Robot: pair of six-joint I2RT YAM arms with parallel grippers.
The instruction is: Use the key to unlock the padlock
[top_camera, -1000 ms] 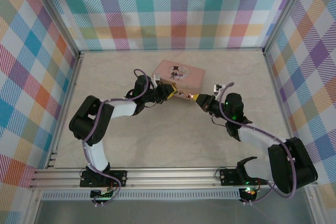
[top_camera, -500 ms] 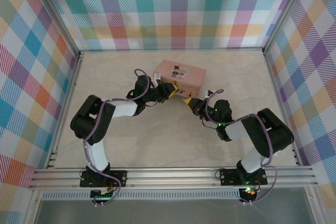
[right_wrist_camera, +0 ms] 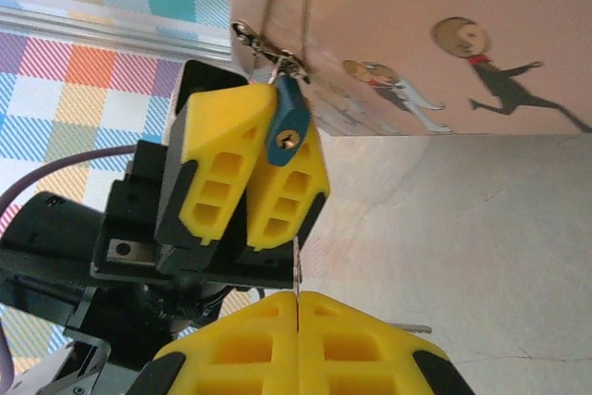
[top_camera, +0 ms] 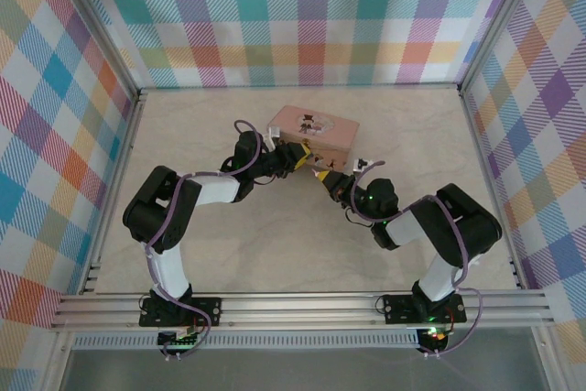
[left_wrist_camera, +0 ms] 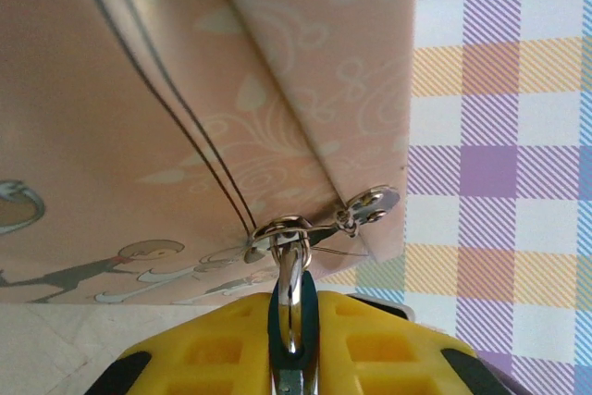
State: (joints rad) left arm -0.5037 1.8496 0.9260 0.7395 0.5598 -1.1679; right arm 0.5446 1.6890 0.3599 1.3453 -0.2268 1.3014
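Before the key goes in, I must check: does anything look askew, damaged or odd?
Nothing stands out. The padlock hangs from the clasp of the pink tin, held by the left gripper; the key sits straight in the shut right gripper, pointing toward the padlock.

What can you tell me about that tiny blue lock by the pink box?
The padlock is tiny, with a blue body, a brass-looking keyhole on its end and a shiny metal shackle. The left claw pinches its body between yellow fingers. Its shackle is hooked through the metal hasp on the pink tin. The keyhole end points away from the tin.
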